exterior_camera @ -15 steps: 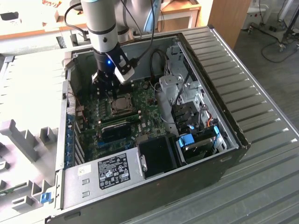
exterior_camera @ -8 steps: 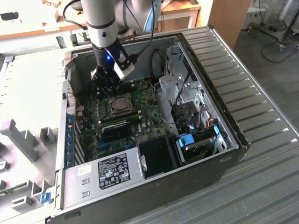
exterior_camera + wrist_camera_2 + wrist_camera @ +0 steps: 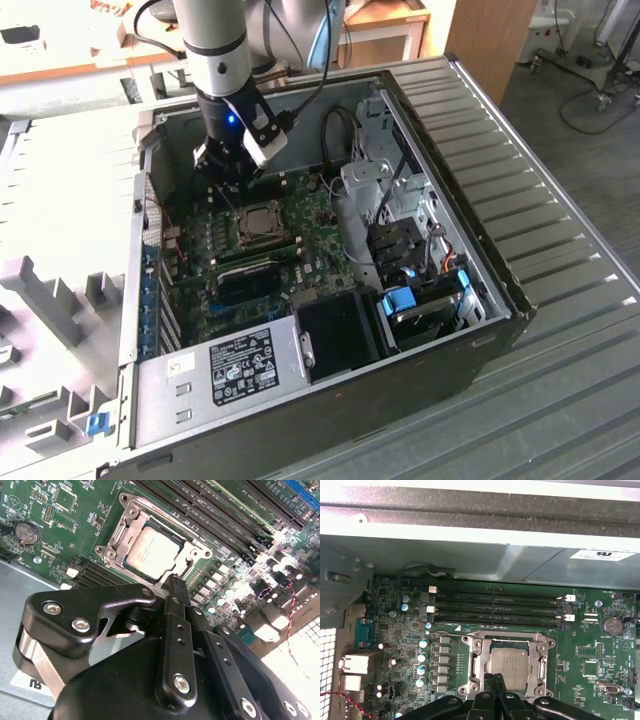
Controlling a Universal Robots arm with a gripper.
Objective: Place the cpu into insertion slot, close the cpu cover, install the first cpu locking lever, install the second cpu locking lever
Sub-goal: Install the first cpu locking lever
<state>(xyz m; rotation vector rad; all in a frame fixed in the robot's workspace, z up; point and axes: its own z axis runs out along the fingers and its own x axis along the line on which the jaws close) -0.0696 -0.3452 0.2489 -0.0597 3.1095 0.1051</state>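
The cpu [image 3: 152, 552] is a silvery square chip lying flat in the insertion slot on the green motherboard; its pin field is hidden under the chip. The cpu cover [image 3: 117, 537], a silvery metal frame, lies flat around the chip, which shows through its window. In the first wrist view the cpu [image 3: 509, 666] and cover [image 3: 475, 665] sit just beyond my fingertips. My gripper [image 3: 175, 582] hovers at the socket's near edge, its black fingers [image 3: 489, 682] pressed together with nothing between them. In the exterior view the gripper [image 3: 232, 178] hangs just above and behind the socket [image 3: 258, 222]. I cannot make out the locking levers.
Long black memory slots [image 3: 495, 607] run beside the socket. The open computer case holds a power supply [image 3: 245, 370], a black block [image 3: 335, 325] and a drive cage with blue tabs [image 3: 400, 300]. The case wall [image 3: 480, 545] rises close behind the board. A coin battery [image 3: 25, 532] sits near the socket.
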